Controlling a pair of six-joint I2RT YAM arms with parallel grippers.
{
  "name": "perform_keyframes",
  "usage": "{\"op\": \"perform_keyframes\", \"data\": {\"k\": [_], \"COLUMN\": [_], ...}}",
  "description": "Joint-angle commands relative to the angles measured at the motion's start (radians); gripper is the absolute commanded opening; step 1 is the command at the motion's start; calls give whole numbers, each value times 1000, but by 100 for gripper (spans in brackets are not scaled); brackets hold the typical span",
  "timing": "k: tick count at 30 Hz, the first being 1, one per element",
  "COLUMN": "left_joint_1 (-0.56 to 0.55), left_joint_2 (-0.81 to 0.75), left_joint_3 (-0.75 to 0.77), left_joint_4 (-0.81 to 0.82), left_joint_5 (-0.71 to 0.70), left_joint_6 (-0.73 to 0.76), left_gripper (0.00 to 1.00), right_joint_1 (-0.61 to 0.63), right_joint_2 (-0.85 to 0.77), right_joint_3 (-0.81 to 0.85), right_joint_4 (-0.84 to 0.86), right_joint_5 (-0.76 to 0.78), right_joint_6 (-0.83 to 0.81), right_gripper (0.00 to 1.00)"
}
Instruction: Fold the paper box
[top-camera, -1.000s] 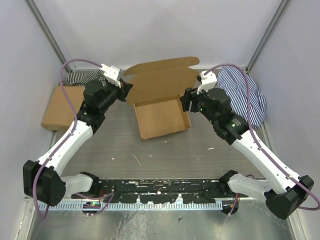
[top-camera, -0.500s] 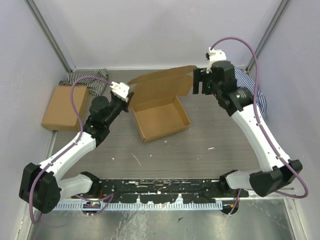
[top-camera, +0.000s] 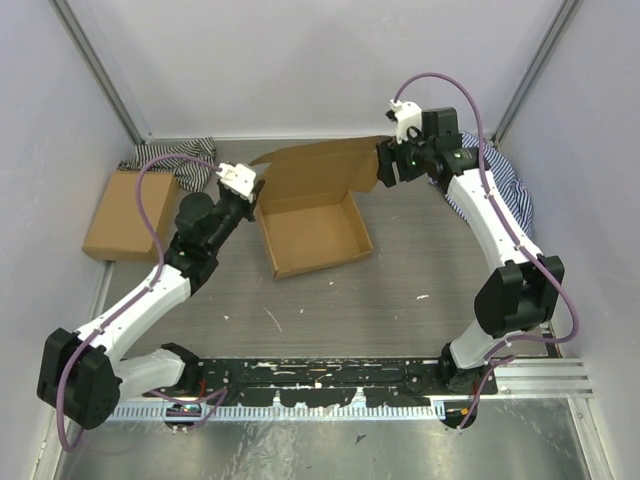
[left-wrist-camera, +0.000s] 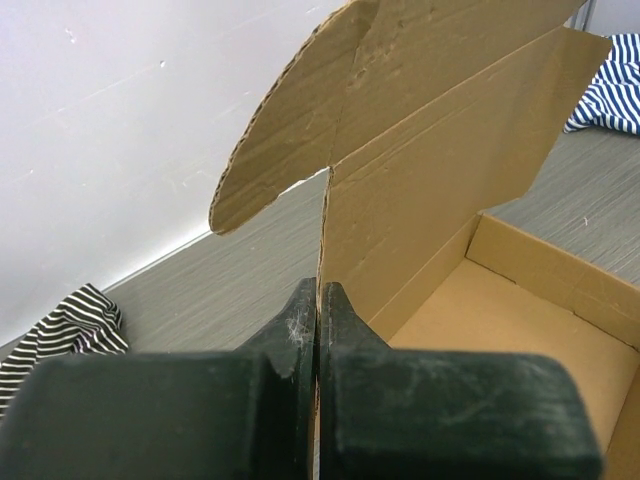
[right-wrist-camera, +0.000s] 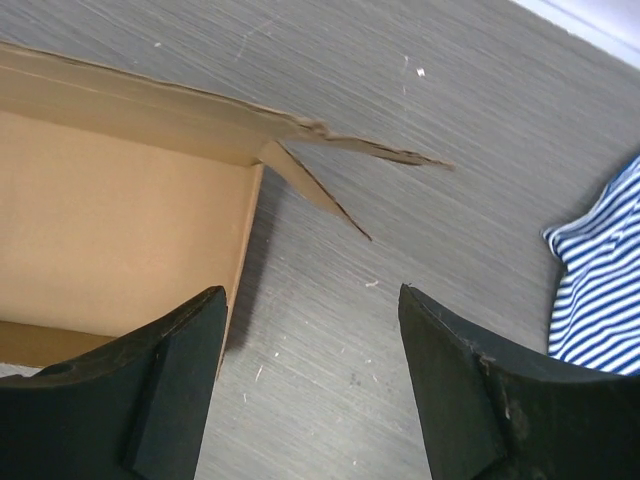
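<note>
The paper box (top-camera: 312, 236) lies in the middle of the table as a shallow brown tray, its lid (top-camera: 322, 172) standing up along the far side. My left gripper (top-camera: 252, 201) is shut on the lid's left edge; in the left wrist view the thin cardboard edge (left-wrist-camera: 324, 230) runs down between the shut gripper (left-wrist-camera: 318, 300). My right gripper (top-camera: 384, 167) hangs open by the lid's right end. In the right wrist view the right gripper (right-wrist-camera: 310, 305) has only table between its fingers, with the box's corner (right-wrist-camera: 110, 220) and a loose flap (right-wrist-camera: 318, 188) just ahead.
A second flat brown box (top-camera: 124, 212) lies at the left wall. Striped cloths sit at the back left (top-camera: 170, 157) and at the right (top-camera: 502, 190), the right one also showing as a striped cloth (right-wrist-camera: 600, 290) in the right wrist view. Grey walls close in on three sides.
My right gripper left the box's right wall, moved back and down to the lid's right end, and opened wider. The left gripper stayed shut on the box, which shifted slightly left.
</note>
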Motion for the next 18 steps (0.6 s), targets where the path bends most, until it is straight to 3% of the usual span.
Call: {"op": "perform_keyframes", "data": {"k": [1,18], "left_joint_1": [-3,-2], "left_joint_2": [13,30], "left_joint_3": [9,3], "left_joint_4": [66,76], "left_joint_5": [-8,-22], "left_joint_6": [-9,-6], "left_gripper": [4,4], "right_joint_1": [-5,-34], "right_joint_2": [-24,110], "right_joint_3": [-1,9], "right_joint_4": [141,223], "right_joint_5": [-91,-124], "right_joint_6": [-84,-82], "right_gripper": [74,66]}}
